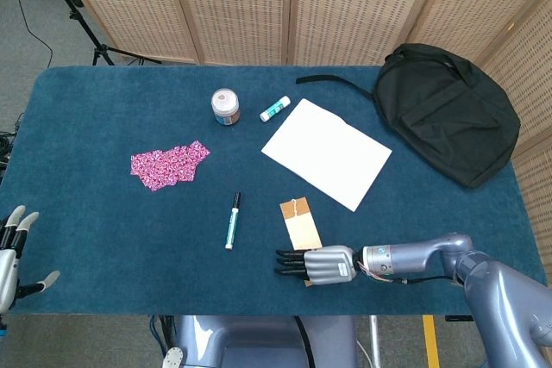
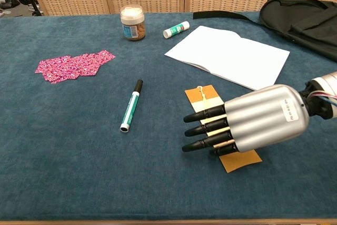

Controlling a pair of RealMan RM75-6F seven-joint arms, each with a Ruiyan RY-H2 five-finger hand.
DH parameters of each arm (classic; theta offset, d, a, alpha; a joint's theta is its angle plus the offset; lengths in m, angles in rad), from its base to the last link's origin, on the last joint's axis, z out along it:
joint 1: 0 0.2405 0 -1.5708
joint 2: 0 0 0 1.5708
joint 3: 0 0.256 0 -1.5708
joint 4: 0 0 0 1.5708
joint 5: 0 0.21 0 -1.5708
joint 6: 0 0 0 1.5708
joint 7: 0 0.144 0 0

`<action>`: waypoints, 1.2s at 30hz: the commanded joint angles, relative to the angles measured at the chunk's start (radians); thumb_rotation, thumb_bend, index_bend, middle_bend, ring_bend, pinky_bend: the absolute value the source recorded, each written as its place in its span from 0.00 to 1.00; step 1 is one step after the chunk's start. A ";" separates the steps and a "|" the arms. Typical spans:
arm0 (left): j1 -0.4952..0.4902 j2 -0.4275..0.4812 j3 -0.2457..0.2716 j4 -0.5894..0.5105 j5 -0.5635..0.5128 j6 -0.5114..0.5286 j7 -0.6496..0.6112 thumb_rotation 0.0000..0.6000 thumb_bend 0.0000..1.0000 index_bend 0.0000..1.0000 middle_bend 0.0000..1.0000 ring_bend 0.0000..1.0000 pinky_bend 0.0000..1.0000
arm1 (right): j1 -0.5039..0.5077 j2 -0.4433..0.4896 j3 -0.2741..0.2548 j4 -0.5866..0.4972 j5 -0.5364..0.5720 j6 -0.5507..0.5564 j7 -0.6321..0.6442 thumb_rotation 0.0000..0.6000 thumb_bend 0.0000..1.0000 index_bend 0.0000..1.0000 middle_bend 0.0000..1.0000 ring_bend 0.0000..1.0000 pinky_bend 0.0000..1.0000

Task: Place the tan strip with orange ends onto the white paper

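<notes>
I have the right hand (image 2: 247,125) lying knuckles-up across the middle of the tan strip with orange ends (image 1: 299,222), fingers stretched flat toward 9 o'clock. Whether anything under the palm grips the strip, I cannot tell; the chest view shows only the back of the hand and the dark fingers (image 2: 202,129) laid over the tan band. One orange end pokes out toward 12, the other toward 6, both flat on the table (image 1: 103,230).

Step in hand, as I judge it: securing the strip; no lift yet.

The white paper (image 1: 326,153) lies near, at about 1 o'clock from the strip, clear of it. Green marker (image 1: 231,221) sits at 9 o'clock of the strip, well apart.

Next move calls for a firm hold on a thin flat piece against carpet-like cloth, likely sliding or pinching an edge, then carrying it toward 1 o'clock and laying it down on the sheet.

Left hand (image 1: 12,252) rests at the table's near left edge, fingers spread, holding nothing.
</notes>
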 commanded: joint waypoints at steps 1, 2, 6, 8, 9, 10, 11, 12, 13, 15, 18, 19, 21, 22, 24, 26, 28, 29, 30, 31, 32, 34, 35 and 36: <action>0.000 0.000 0.001 0.000 0.000 -0.001 0.000 1.00 0.00 0.00 0.00 0.00 0.00 | 0.000 -0.001 0.000 0.001 0.001 0.002 -0.001 1.00 0.35 0.47 0.00 0.00 0.00; 0.000 0.000 0.001 0.000 0.001 -0.002 0.000 1.00 0.00 0.00 0.00 0.00 0.00 | 0.000 -0.001 0.000 0.001 0.002 0.003 -0.001 1.00 0.36 0.47 0.00 0.00 0.00; -0.001 0.001 0.002 0.000 0.000 -0.002 0.000 1.00 0.00 0.00 0.00 0.00 0.00 | -0.001 0.000 -0.001 0.003 0.003 0.008 -0.005 1.00 0.36 0.47 0.00 0.00 0.00; -0.001 0.001 0.001 0.000 0.000 -0.003 0.000 1.00 0.00 0.00 0.00 0.00 0.00 | 0.000 0.001 0.000 0.003 0.004 0.011 -0.006 1.00 0.36 0.47 0.00 0.00 0.00; -0.001 0.001 0.001 -0.001 -0.001 -0.003 0.000 1.00 0.00 0.00 0.00 0.00 0.00 | 0.000 0.002 0.001 0.003 0.004 0.013 -0.007 1.00 0.36 0.47 0.00 0.00 0.00; -0.001 0.001 0.001 -0.001 -0.001 -0.003 0.000 1.00 0.00 0.00 0.00 0.00 0.00 | 0.000 0.004 0.002 0.003 0.005 0.017 -0.009 1.00 0.36 0.47 0.00 0.00 0.00; -0.001 0.001 0.001 -0.001 -0.001 -0.003 0.000 1.00 0.00 0.00 0.00 0.00 0.00 | 0.000 0.005 0.004 0.003 0.006 0.019 -0.010 1.00 0.36 0.47 0.00 0.00 0.00; -0.001 0.001 0.001 0.000 -0.001 -0.003 0.000 1.00 0.00 0.00 0.00 0.00 0.00 | 0.000 0.008 0.006 0.002 0.008 0.023 -0.011 1.00 0.36 0.48 0.00 0.00 0.00; -0.002 0.001 0.002 0.000 -0.001 -0.004 0.000 1.00 0.00 0.00 0.00 0.00 0.00 | -0.001 0.012 0.010 0.000 0.011 0.030 -0.014 1.00 0.36 0.48 0.00 0.00 0.00; -0.002 0.000 0.002 0.000 -0.002 -0.005 0.001 1.00 0.00 0.00 0.00 0.00 0.00 | -0.001 0.019 0.016 -0.004 0.015 0.039 -0.016 1.00 0.36 0.48 0.00 0.00 0.00; -0.004 0.000 0.002 -0.002 -0.004 -0.009 0.003 1.00 0.00 0.00 0.00 0.00 0.00 | 0.000 0.044 0.034 -0.022 0.027 0.071 -0.024 1.00 0.38 0.48 0.00 0.00 0.00; -0.004 0.001 0.002 -0.003 -0.004 -0.009 0.004 1.00 0.00 0.00 0.00 0.00 0.00 | 0.000 0.049 0.036 -0.027 0.028 0.075 -0.027 1.00 0.38 0.48 0.00 0.00 0.00; -0.003 0.001 0.003 -0.004 -0.003 -0.009 0.004 1.00 0.00 0.00 0.00 0.00 0.00 | 0.000 0.060 0.042 -0.039 0.031 0.079 -0.034 1.00 0.39 0.48 0.00 0.00 0.00; -0.003 0.001 0.003 -0.004 -0.002 -0.009 0.004 1.00 0.00 0.00 0.00 0.00 0.00 | -0.001 0.063 0.044 -0.042 0.032 0.082 -0.037 1.00 0.39 0.48 0.00 0.00 0.00; -0.003 0.002 0.004 -0.005 -0.002 -0.008 0.003 1.00 0.00 0.00 0.00 0.00 0.00 | -0.002 0.071 0.054 -0.051 0.038 0.091 -0.044 1.00 0.41 0.48 0.00 0.00 0.00; -0.003 0.002 0.004 -0.005 -0.001 -0.007 0.003 1.00 0.00 0.00 0.00 0.00 0.00 | -0.005 0.080 0.067 -0.059 0.049 0.101 -0.047 1.00 0.44 0.48 0.00 0.00 0.00; -0.002 0.003 0.004 -0.006 -0.001 -0.008 0.002 1.00 0.00 0.00 0.00 0.00 0.00 | -0.007 0.089 0.082 -0.066 0.061 0.112 -0.048 1.00 0.46 0.48 0.00 0.00 0.00; -0.003 0.003 0.004 -0.006 -0.001 -0.008 0.002 1.00 0.00 0.00 0.00 0.00 0.00 | -0.008 0.094 0.090 -0.068 0.068 0.117 -0.049 1.00 0.47 0.48 0.00 0.00 0.00; -0.003 0.003 0.005 -0.006 -0.002 -0.008 0.001 1.00 0.00 0.00 0.00 0.00 0.00 | -0.008 0.098 0.100 -0.070 0.077 0.120 -0.049 1.00 0.47 0.48 0.00 0.00 0.00; -0.003 0.003 0.005 -0.006 -0.001 -0.008 0.002 1.00 0.00 0.00 0.00 0.00 0.00 | -0.009 0.104 0.114 -0.072 0.091 0.123 -0.047 1.00 0.47 0.48 0.00 0.00 0.00; -0.003 0.003 0.005 -0.006 -0.001 -0.009 0.002 1.00 0.00 0.00 0.00 0.00 0.00 | -0.010 0.108 0.126 -0.073 0.104 0.122 -0.045 1.00 0.47 0.48 0.00 0.00 0.00; -0.003 0.004 0.006 -0.007 -0.001 -0.009 0.002 1.00 0.00 0.00 0.00 0.00 0.00 | -0.017 0.114 0.161 -0.071 0.155 0.107 -0.033 1.00 0.47 0.48 0.00 0.00 0.00; -0.002 0.004 0.006 -0.008 -0.002 -0.008 0.001 1.00 0.00 0.00 0.00 0.00 0.00 | -0.026 0.114 0.192 -0.063 0.211 0.076 -0.022 1.00 0.47 0.48 0.00 0.00 0.00; -0.002 0.005 0.006 -0.009 -0.002 -0.008 0.001 1.00 0.00 0.00 0.00 0.00 0.00 | -0.031 0.111 0.208 -0.059 0.240 0.055 -0.020 1.00 0.47 0.48 0.00 0.00 0.00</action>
